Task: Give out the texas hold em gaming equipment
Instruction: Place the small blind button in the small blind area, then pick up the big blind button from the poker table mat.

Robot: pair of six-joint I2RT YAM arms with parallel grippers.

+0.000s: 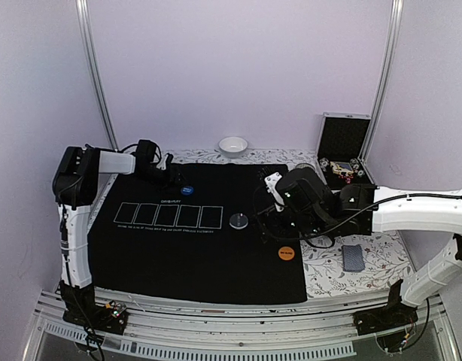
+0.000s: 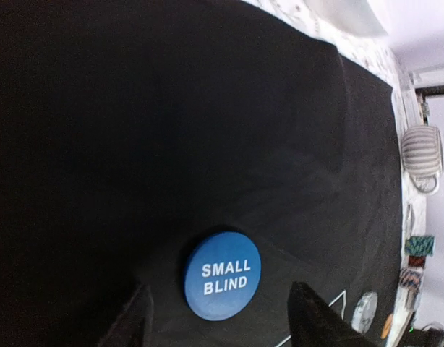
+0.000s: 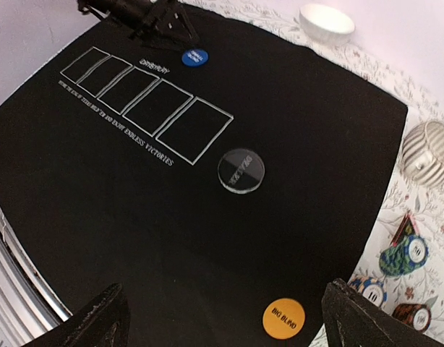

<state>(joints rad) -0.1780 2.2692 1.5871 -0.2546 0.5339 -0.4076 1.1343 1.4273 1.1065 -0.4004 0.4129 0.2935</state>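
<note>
The blue SMALL BLIND disc [image 1: 187, 190] lies flat on the black mat [image 1: 141, 256], just ahead of my left gripper [image 1: 171, 174]. In the left wrist view the disc [image 2: 222, 275] sits between the open fingers of that gripper [image 2: 222, 322], untouched. My right gripper [image 1: 270, 219] hangs open and empty above the mat [image 3: 222, 327]. The orange BIG BLIND disc [image 3: 283, 318] lies near its right finger. A clear dealer disc [image 3: 241, 170] lies beside the printed card boxes. Striped chips [image 3: 406, 249] stand off the mat on the right. A blue-grey card deck [image 1: 353, 258] lies on the patterned cloth.
A small white bowl [image 1: 233, 145] stands at the back. A ribbed metal mug [image 3: 428, 152] stands by the mat's right edge. An open black case [image 1: 344, 139] stands at the back right. Five outlined card boxes [image 1: 168, 216] are printed on the mat.
</note>
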